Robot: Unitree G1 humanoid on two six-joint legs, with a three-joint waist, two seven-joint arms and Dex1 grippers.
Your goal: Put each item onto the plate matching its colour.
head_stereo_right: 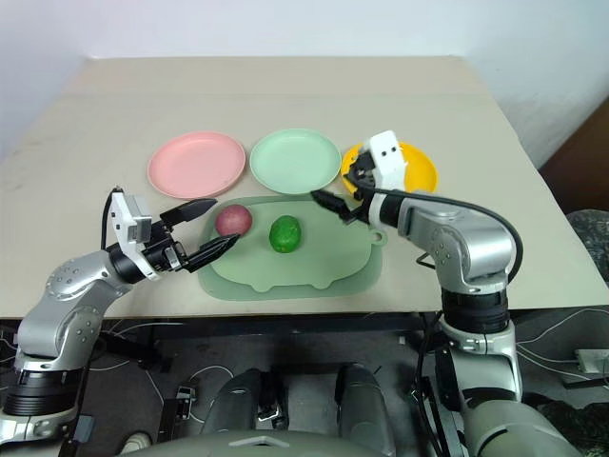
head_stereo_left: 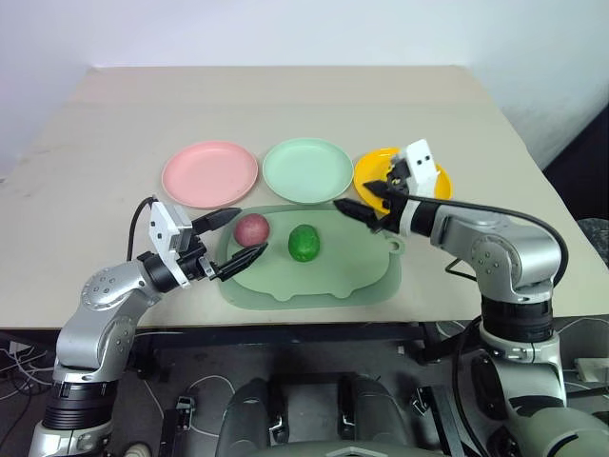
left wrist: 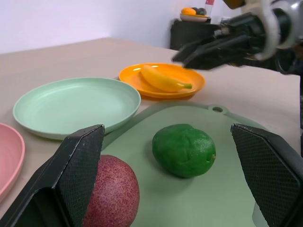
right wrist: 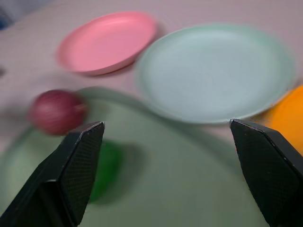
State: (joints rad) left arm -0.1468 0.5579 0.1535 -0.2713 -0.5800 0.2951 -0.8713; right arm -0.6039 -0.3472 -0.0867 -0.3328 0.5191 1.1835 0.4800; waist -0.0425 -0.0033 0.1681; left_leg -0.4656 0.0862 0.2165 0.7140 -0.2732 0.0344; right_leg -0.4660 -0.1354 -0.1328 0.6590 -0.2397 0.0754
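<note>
A dull reddish ball and a glossy green oval lie on the pale green tray. Behind the tray stand a pink plate, a mint green plate and a yellow plate. The yellow banana rests on the yellow plate. My left gripper is open at the tray's left end, its fingertips reaching to either side of the ball. My right gripper is open and empty, hovering over the tray's far edge between the green and yellow plates.
The beige table stretches back to a white wall. Its front edge runs just below the tray. A dark cabinet stands beyond the table in the left wrist view.
</note>
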